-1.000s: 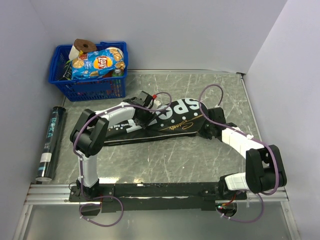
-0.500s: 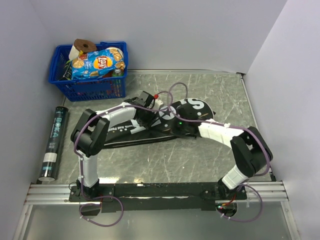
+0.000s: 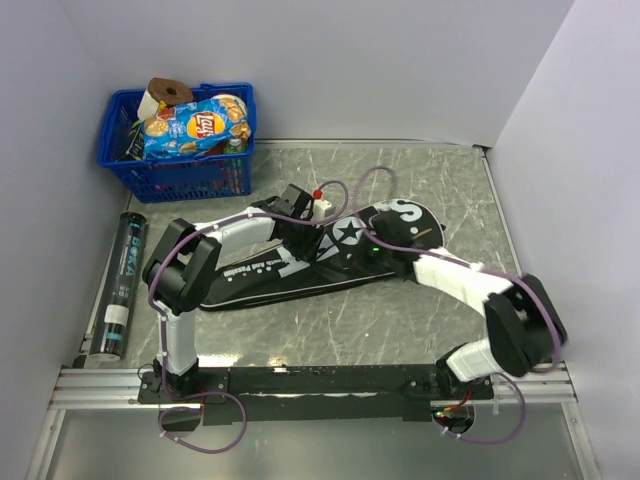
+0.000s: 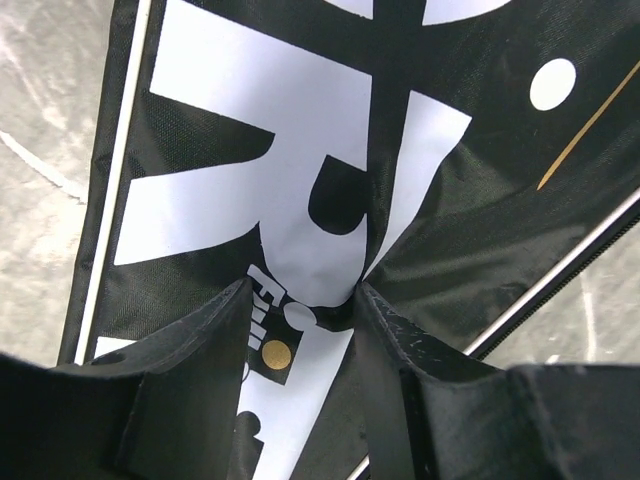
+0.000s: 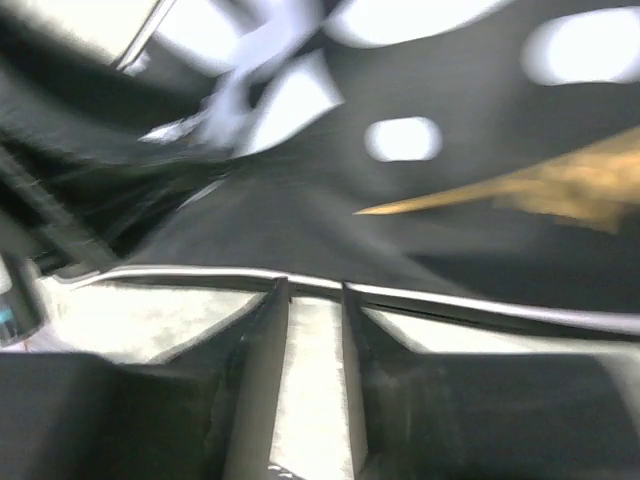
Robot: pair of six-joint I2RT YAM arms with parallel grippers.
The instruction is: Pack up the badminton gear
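Cover sits mid-table, slanted, with its narrow end toward the left edge and its round head toward the far right. Tube lies along the left edge, well apart from it. No rackets or shuttlecocks in sight, so my guess is they're already inside and this is the closing-up step.

How I'd do it: one arm pins the fabric flat and taut while the other works along the rim. The piping is thin and the cloth is floppy, so come in low and square to the edge, get the fingers either side of the rim, and only then squeeze. Pull along the edge, not upward, or the whole cover drags across the table. Basket in the far left corner isn't part of this – leave it be.

Left gripper is down on the printed part of the cover, jaws about halfway, with the cloth puckered up between them; looks like it's got a fold pinched.

Right gripper is at the cover's near edge, tips just beside the piping. Jaws are only a narrow slit apart, with bare table showing through – nothing in them. That view is blurry, so I can't tell if the tips touch the rim.
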